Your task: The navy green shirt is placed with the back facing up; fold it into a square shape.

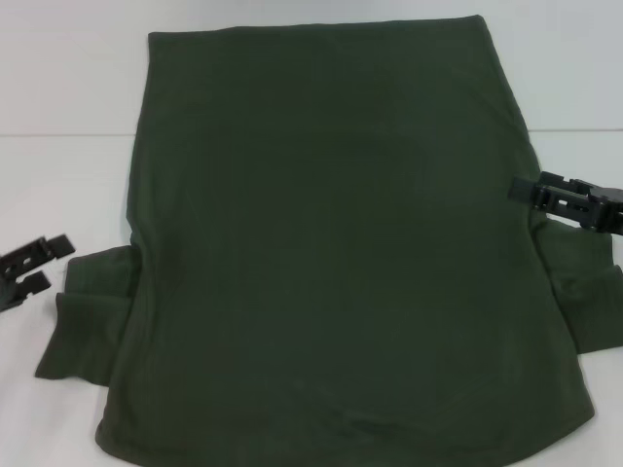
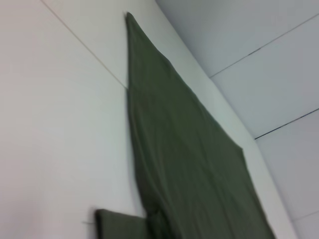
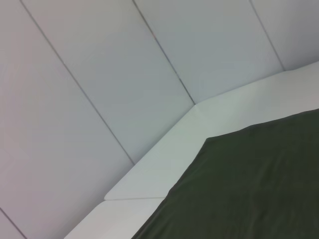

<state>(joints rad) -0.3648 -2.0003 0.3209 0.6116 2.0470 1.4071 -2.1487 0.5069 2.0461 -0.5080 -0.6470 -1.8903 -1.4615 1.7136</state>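
The navy green shirt lies spread flat on the white table, plain side up, with its straight edge at the far side. One short sleeve sticks out on the left and the other sleeve on the right. My left gripper stands open just left of the left sleeve, with nothing between its fingers. My right gripper reaches in at the shirt's right edge, just above the right sleeve. The left wrist view shows the shirt and a sleeve. A corner of the shirt shows in the right wrist view.
Bare white table borders the shirt on the left, right and far sides. A seam line crosses the table behind the grippers. Pale wall panels rise beyond the table's far edge.
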